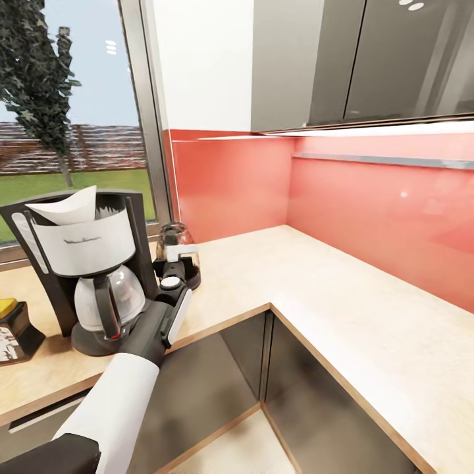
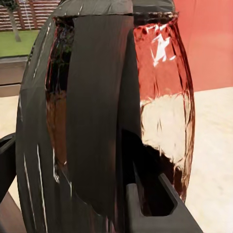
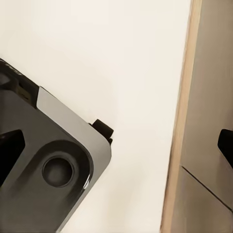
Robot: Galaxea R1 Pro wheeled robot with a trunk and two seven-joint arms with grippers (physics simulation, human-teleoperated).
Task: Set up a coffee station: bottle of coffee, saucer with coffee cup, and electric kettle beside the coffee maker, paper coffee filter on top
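The coffee maker (image 1: 85, 263) stands on the light-wood countertop (image 1: 316, 283) at the left, with the white paper coffee filter (image 1: 66, 207) sitting in its top. Just right of it stands the electric kettle (image 1: 172, 236), upright on the counter. My left gripper (image 1: 176, 263) is at the kettle's near side. In the left wrist view the black handle (image 2: 97, 97) sits between my fingers (image 2: 160, 213), in front of the clear glass (image 2: 165, 97). The bottle of coffee (image 1: 16, 329) rests at the far left edge. The saucer and coffee cup are out of view. My right gripper (image 3: 116, 150) hangs open over pale floor.
The counter turns a corner and runs along a red backsplash (image 1: 368, 210) to the right. Grey upper cabinets (image 1: 355, 59) hang above, and a window (image 1: 72, 118) stands behind the coffee maker. Grey cabinet fronts (image 1: 309, 375) lie below. A grey part of the robot (image 3: 48, 160) lies under my right gripper.
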